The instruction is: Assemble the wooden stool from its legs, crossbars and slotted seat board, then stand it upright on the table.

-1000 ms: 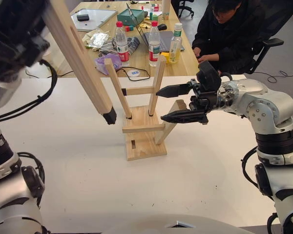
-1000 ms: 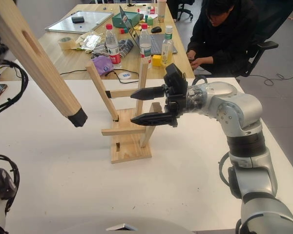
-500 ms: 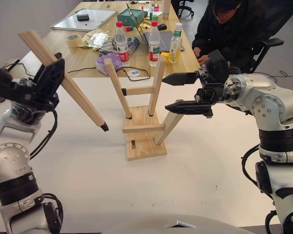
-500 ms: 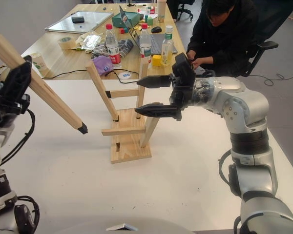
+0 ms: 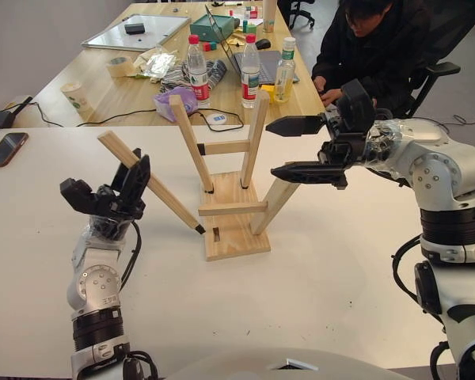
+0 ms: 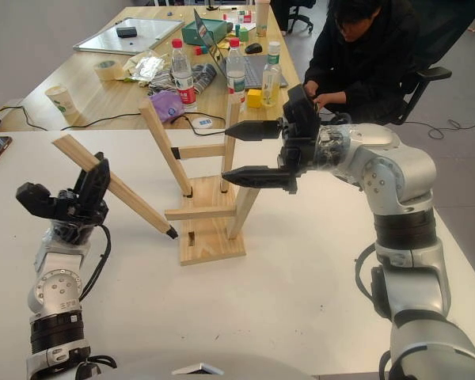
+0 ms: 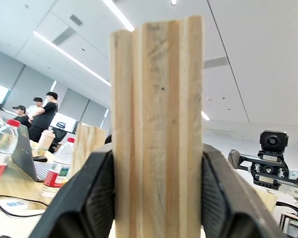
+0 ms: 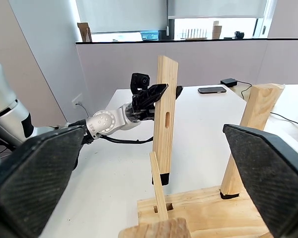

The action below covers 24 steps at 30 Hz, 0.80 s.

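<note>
3 legs (image 5: 188, 138) up from seat board (image 5: 236, 237) | left gripper (image 5: 111, 184) clamps 4th leg (image 5: 162, 199) | right gripper (image 5: 273, 148) wide

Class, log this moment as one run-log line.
left gripper: shut on loose wooden stool leg, black tip near slotted wooden seat board | right gripper: open beside upturned legs | stool: upside down

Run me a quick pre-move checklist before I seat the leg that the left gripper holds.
1. Left gripper clamped on loose leg: ok.
2. Leg's tip in the empty slot of the seat board: not ok, tip beside the board's edge.
3. Right gripper open: ok.
4. Seat board flat on table: ok.
5. Tilted leg fully seated: cannot tell.
</note>
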{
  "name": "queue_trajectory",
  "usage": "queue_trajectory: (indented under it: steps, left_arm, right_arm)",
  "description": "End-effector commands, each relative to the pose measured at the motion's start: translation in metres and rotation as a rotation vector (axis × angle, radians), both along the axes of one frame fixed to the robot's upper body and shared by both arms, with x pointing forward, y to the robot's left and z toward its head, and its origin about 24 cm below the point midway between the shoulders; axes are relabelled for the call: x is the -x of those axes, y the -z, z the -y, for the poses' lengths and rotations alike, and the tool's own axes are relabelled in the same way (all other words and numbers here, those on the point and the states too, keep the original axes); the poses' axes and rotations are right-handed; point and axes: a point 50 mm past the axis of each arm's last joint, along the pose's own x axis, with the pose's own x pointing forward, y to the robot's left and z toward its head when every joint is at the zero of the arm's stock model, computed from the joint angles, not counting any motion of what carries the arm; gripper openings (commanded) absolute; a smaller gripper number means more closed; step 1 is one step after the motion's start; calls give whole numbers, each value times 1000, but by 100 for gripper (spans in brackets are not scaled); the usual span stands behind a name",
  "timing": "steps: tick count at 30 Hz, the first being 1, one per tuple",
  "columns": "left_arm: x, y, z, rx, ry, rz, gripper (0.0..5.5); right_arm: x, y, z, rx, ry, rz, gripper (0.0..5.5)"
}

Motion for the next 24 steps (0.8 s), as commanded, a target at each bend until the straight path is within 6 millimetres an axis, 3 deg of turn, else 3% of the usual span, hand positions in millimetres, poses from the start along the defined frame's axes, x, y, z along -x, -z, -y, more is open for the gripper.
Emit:
queue_trajectory:
  steps: [1,13,24]
  left_arm:
    - [-3,6,5,9,4,3,202]
    - [-4,17,20,14,37,16,202]
    - [-13,27,14,-105,109,-23,202]
  right_arm:
    - [-2,-7,4,34,3,30,513]
    - [-6,-8,3,71,-44,14,513]
    - [-7,-9,4,87,-54,12,513]
